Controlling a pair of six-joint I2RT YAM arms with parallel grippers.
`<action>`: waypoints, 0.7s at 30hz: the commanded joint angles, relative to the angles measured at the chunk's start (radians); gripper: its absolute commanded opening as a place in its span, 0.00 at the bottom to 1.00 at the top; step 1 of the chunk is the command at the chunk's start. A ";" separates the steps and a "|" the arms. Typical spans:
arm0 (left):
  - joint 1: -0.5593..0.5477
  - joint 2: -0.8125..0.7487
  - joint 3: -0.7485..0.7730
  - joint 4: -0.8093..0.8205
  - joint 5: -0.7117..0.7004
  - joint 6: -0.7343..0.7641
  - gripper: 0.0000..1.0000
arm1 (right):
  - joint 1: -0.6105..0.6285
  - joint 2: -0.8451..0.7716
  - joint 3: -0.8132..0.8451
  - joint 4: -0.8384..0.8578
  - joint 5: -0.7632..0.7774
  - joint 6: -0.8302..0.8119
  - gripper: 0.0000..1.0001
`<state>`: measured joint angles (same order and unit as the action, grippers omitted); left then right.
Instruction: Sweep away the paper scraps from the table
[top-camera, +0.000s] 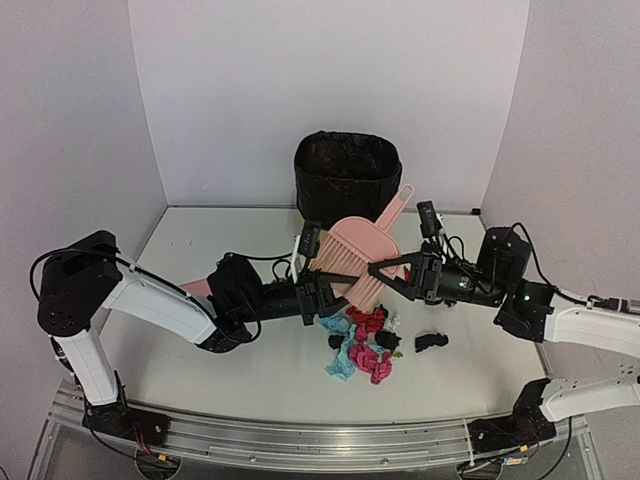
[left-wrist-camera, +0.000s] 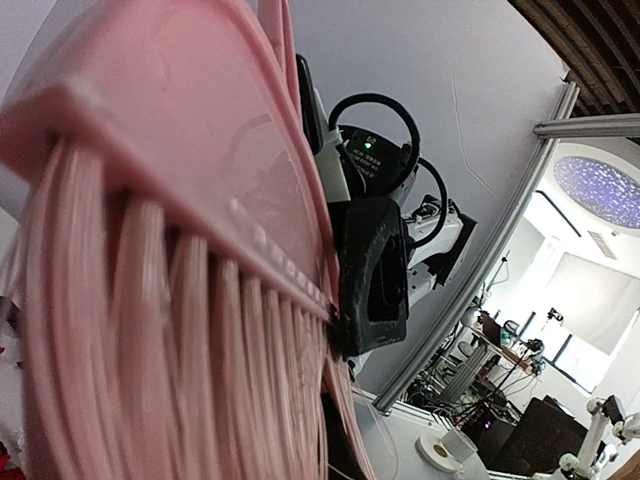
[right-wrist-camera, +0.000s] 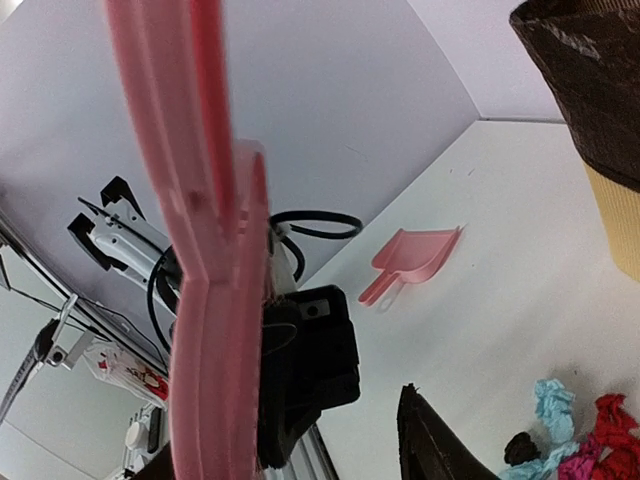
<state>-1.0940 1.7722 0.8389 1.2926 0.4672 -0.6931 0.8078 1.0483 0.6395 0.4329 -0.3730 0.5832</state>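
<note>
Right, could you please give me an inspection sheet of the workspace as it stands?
Surface: white table, matte, no spills seen.
Job's things: paper scraps bunched near the centre, one black bit apart on their right.
Clutter: pink dustpan lying on the table; dark bin by the back wall.
Grippers: left gripper jaws shut on the pink brush; right gripper jaws open beside it.
Cables: black loops at both wrists, no snag seen.
Surroundings: plain walls; a room with desks and equipment seen beyond the frame.
</note>
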 joint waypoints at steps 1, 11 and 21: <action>-0.001 -0.124 -0.026 -0.010 -0.025 0.110 0.00 | 0.003 -0.067 0.000 -0.080 0.049 -0.046 0.72; 0.006 -0.345 0.009 -0.738 -0.006 0.395 0.00 | 0.003 -0.210 0.245 -0.910 0.135 -0.427 0.90; 0.014 -0.458 -0.013 -1.057 0.281 0.619 0.00 | 0.004 -0.184 0.346 -1.005 -0.068 -0.510 0.89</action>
<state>-1.0832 1.3674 0.8169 0.3907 0.6190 -0.2061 0.8082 0.8398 0.9268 -0.5004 -0.3443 0.1245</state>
